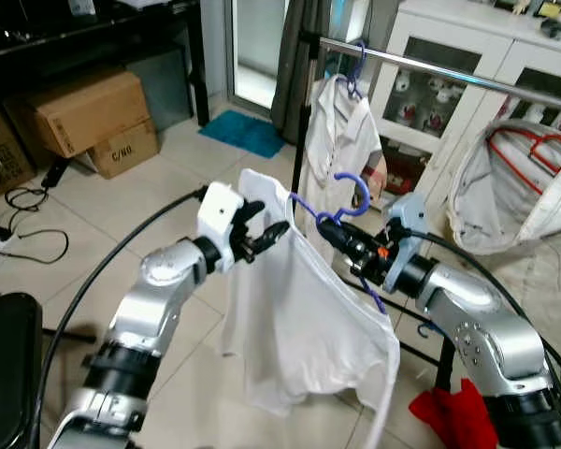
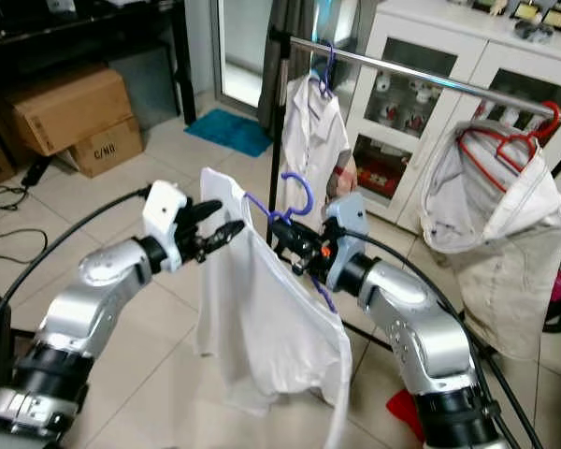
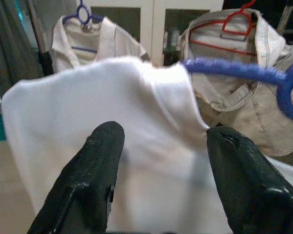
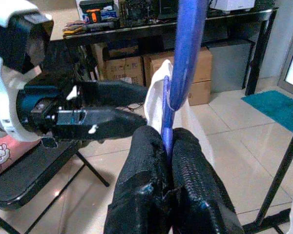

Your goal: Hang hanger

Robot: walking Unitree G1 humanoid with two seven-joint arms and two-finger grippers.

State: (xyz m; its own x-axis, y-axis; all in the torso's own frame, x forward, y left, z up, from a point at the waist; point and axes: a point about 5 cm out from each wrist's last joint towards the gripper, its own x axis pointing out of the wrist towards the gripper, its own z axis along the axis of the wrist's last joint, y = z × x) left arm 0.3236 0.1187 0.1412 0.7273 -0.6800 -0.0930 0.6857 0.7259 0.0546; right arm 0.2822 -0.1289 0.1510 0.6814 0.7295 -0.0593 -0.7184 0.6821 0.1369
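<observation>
Currently right gripper (image 1: 329, 231) clamps the blue hanger (image 1: 348, 198) carrying the white shirt (image 1: 304, 318), held in mid-air short of the rail (image 1: 449, 75), left gripper (image 1: 266, 234) spread wide at the shirt's shoulder; hanging apparently remains undone.

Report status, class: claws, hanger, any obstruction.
Right claw shut on hanger, shirt draped on it. Left claw open at shirt's shoulder. Rail ahead, unobstructed.
</observation>
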